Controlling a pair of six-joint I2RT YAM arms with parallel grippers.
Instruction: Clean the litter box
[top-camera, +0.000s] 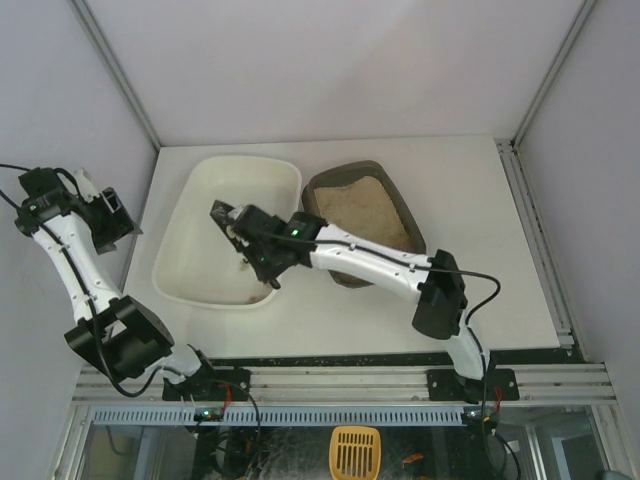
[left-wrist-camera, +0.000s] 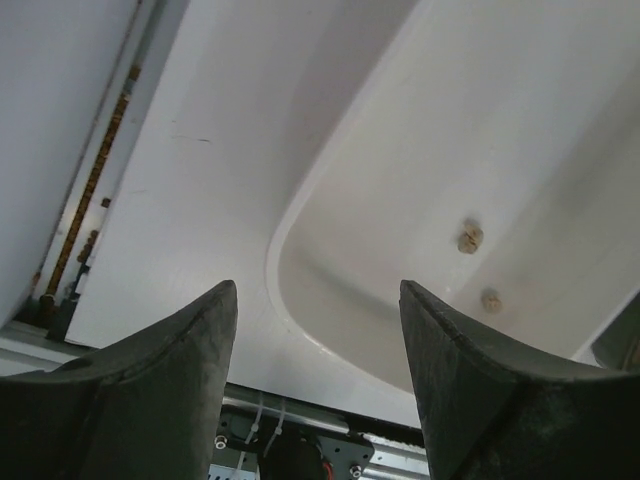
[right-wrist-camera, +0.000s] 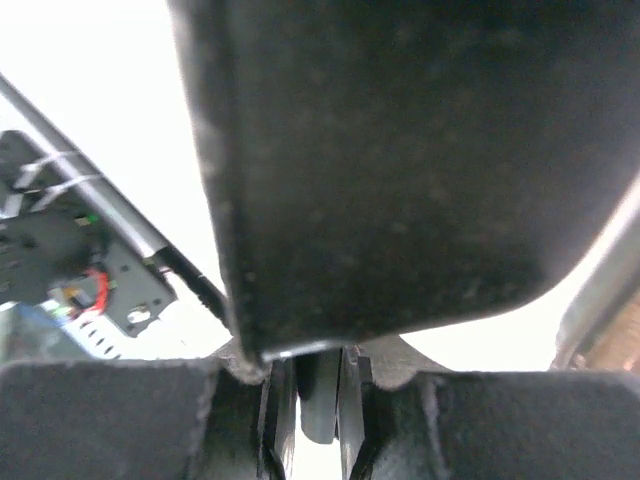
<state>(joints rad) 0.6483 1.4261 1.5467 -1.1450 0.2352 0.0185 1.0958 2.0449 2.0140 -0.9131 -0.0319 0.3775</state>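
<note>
Top external view: the litter box (top-camera: 402, 207) sits on the table (top-camera: 480, 290), right of centre and toward the far side. Its long axis runs from far to near and is skewed, so the far end leans left and the near end swings right. Beige litter (top-camera: 365, 212) fills it. The right arm's forearm crosses above its near-left corner and hides that part of the rim. Just to its left lies a white tray (top-camera: 190, 265), whose long axis leans the other way, with its far end to the right. Their far corners come very close; I cannot tell if the rims touch.

The right gripper (top-camera: 240, 238) hangs over the near-right part of the white tray, pointing far-left. In the right wrist view its fingers (right-wrist-camera: 100, 420) are clamped tight on the thin stem of a dark flat tool (right-wrist-camera: 400, 170), whose broad blade fills most of that view.

The left gripper (top-camera: 115, 215) is beyond the table's left edge, well apart from both trays. In the left wrist view its fingers (left-wrist-camera: 170, 390) stand wide apart with nothing between them. Below them is the rounded near-left corner of the white tray, with two small tan clumps (left-wrist-camera: 470, 237) on its floor.
</note>
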